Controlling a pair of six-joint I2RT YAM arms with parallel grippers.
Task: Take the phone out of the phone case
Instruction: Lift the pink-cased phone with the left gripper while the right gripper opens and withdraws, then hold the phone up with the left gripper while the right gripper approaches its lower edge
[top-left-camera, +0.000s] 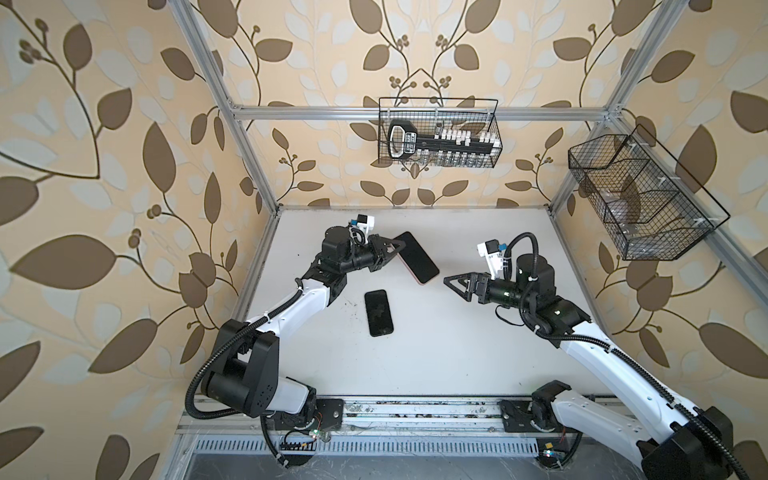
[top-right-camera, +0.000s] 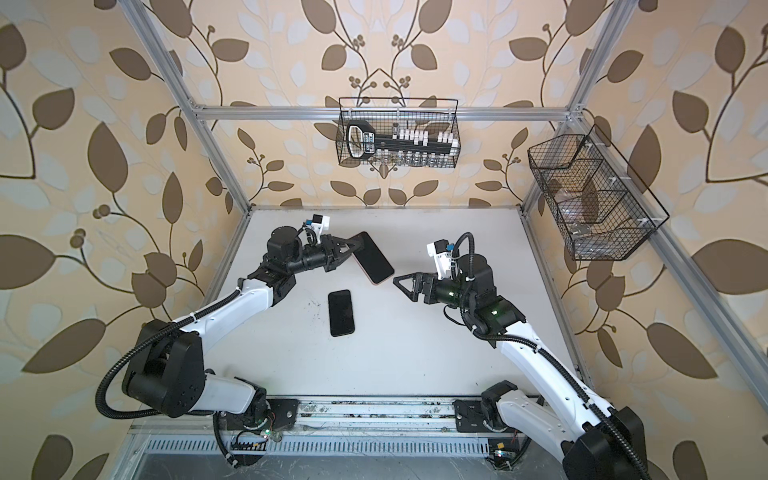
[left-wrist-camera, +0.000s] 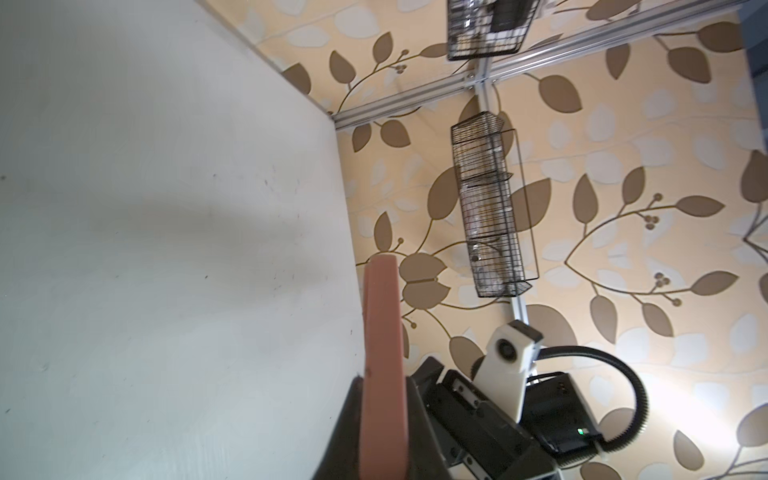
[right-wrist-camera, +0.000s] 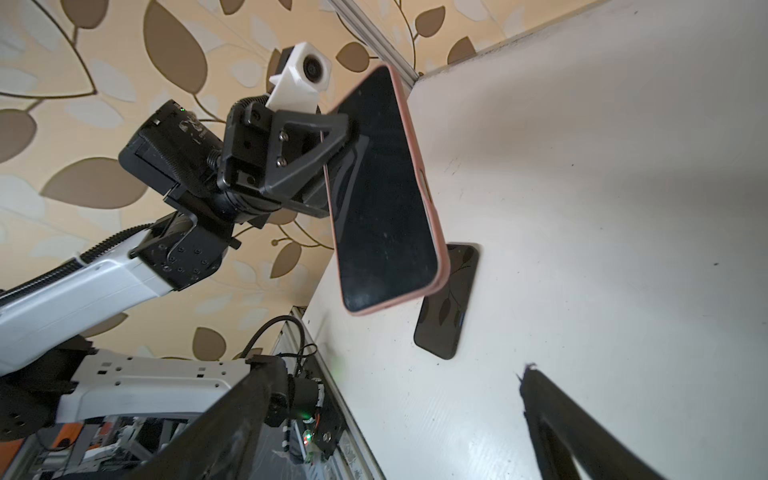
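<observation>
Left fingers (right-wrist-camera: 309, 119) clamped on the case (right-wrist-camera: 386, 187), right fingers (right-wrist-camera: 548, 407) apart (empty): best keep it up and bring the right fingers in to grip it.

Bright, even light fills both top views; the matte white surface (top-left-camera: 436, 365) carries only faint, soft-edged shadows beneath the arms. Wide-angle distortion bows the silver aluminium frame posts (top-left-camera: 212, 62) towards the picture edges. In the left wrist view a broad grey shadow crosses the surface, the pink-edged phone case (left-wrist-camera: 382, 353), close to the lens, is blurred, and glare whitens a patch of the tan leaf-patterned wallpaper (left-wrist-camera: 681, 395). In the right wrist view the glossy black phone (right-wrist-camera: 453, 303) mirrors leaves.
</observation>
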